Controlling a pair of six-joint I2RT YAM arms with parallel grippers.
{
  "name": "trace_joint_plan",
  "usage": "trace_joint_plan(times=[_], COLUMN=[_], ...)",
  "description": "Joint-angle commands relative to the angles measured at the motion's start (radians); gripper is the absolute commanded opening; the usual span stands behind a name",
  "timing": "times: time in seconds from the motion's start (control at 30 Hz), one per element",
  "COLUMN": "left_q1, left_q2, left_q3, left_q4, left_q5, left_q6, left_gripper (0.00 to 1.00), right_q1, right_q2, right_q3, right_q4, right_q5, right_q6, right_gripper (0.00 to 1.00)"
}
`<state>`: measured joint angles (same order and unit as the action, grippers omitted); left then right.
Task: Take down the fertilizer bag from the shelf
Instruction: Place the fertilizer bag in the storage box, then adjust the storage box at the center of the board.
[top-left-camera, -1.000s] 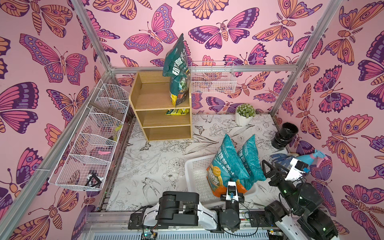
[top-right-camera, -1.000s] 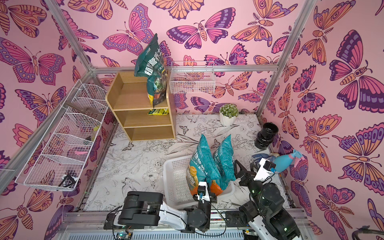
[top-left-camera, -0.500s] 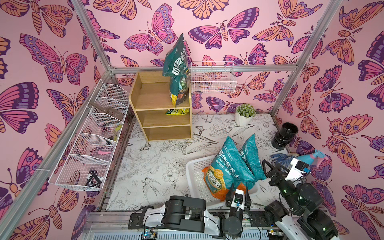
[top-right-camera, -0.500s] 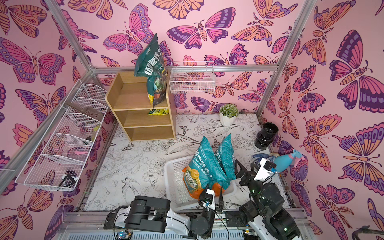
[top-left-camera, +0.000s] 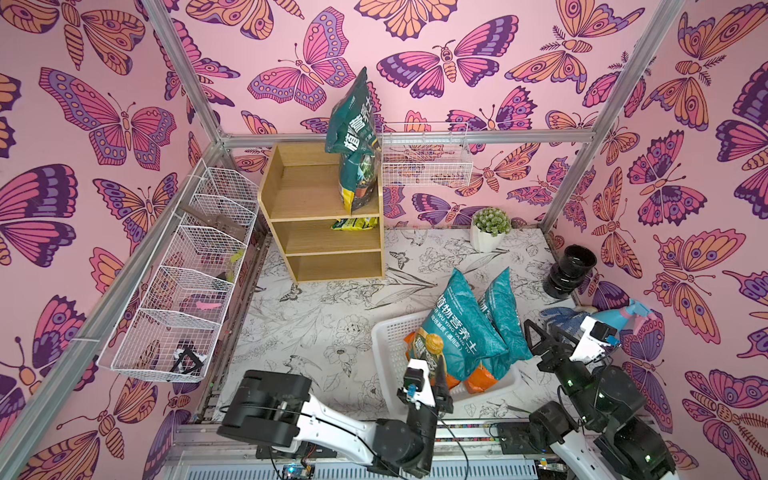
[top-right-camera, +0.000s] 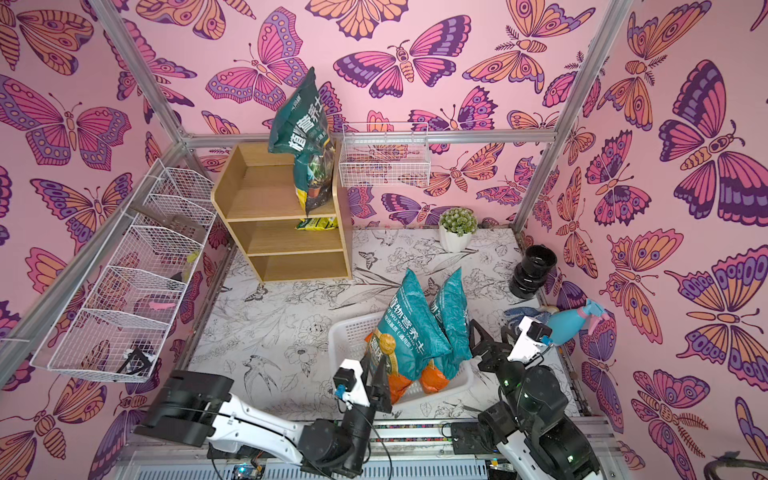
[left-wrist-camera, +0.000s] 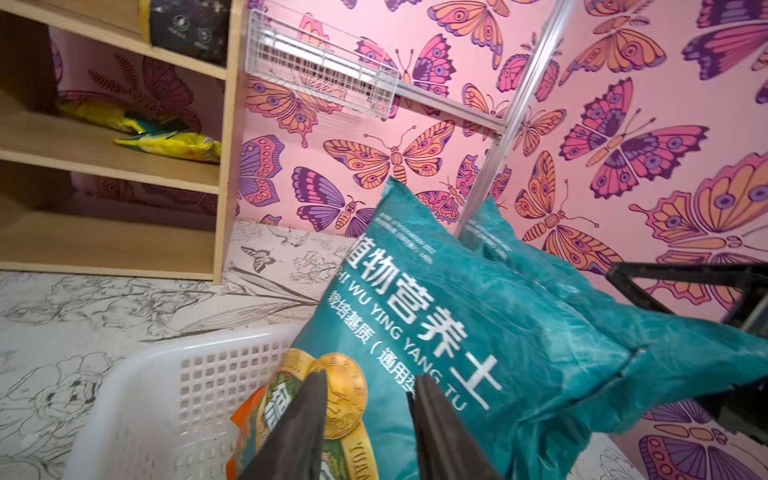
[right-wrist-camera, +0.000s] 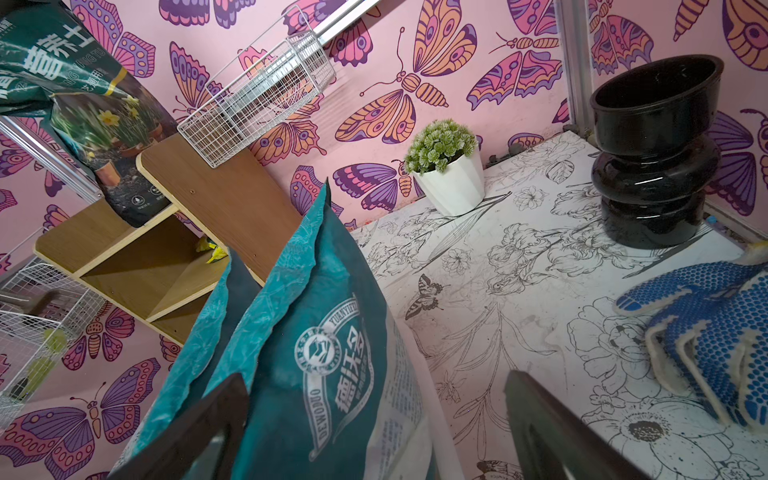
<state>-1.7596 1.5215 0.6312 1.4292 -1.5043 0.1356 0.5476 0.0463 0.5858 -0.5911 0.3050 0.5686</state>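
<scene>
At the basket rim (top-left-camera: 384, 345), left pincer (left-wrist-camera: 370, 376) sits slightly apart; right pincer (right-wrist-camera: 374, 376) gapes beside the teal bags (top-left-camera: 465, 332).

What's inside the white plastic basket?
A big teal bag and a second teal bag behind it stand in the white basket. They hide much of its floor, so anything under them can't be seen.

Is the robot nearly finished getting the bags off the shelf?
Partly. Two teal bags stand in the white basket. In hand: nothing; the left end effector sits by the front bag, jaws apart, and the right end effector is open. Left: the dark green bag on the top tier of the shelf.
</scene>
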Motion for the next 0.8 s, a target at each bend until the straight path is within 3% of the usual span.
trace_joint_plan(times=[0.0,0.2,0.27,0.33,0.37,0.4,0.43,0.47,0.57,0.67,0.77], left_q1=[0.014,0.057,0.087,0.136,0.167,0.256,0.41,0.474,0.43,0.449,0.491], left_q2=[-0.018,-0.062,-0.088,-0.15,-0.202,-0.301,-0.344,-0.34,-0.323,-0.278,-0.168], left_q3=[-0.045,-0.2,-0.242,-0.242,-0.229,-0.183,-0.112,-0.11,-0.128,-0.088,-0.011], left_q4=[-0.049,-0.065,-0.15,-0.447,-0.654,-1.124,-1.442,-1.435,-1.418,-1.409,-1.503], left_q5=[-0.141,-0.146,-0.116,-0.029,0.047,0.231,0.522,0.633,0.48,0.519,0.62], left_q6=[0.004,-0.246,-0.359,-0.555,-0.725,-1.061,-1.32,-1.294,-1.264,-1.213,-1.294], left_gripper=[0.0,0.0,0.0,0.0,0.0,0.0,0.0,0.0,0.0,0.0,0.0], right_q1=[0.006,0.006,0.006,0.006,0.006,0.006,0.006,0.006,0.006,0.007,0.006], right_q2=[-0.008,-0.02,-0.019,-0.019,-0.019,-0.018,-0.018,-0.017,-0.017,-0.015,-0.006], right_q3=[-0.007,-0.016,-0.017,-0.016,-0.017,-0.017,-0.017,-0.017,-0.017,-0.026,-0.023], right_q4=[0.003,0.001,0.001,0.002,0.002,0.002,0.002,0.002,0.001,0.017,0.014], right_q5=[-0.001,0.014,0.013,0.012,0.012,0.012,0.012,0.01,0.014,0.018,0.021], right_q6=[-0.012,-0.012,-0.012,-0.012,-0.012,-0.012,-0.012,-0.012,-0.012,-0.017,-0.017], right_gripper=[0.99,0.99,0.99,0.99,0.99,0.99,0.99,0.99,0.99,0.99,0.99])
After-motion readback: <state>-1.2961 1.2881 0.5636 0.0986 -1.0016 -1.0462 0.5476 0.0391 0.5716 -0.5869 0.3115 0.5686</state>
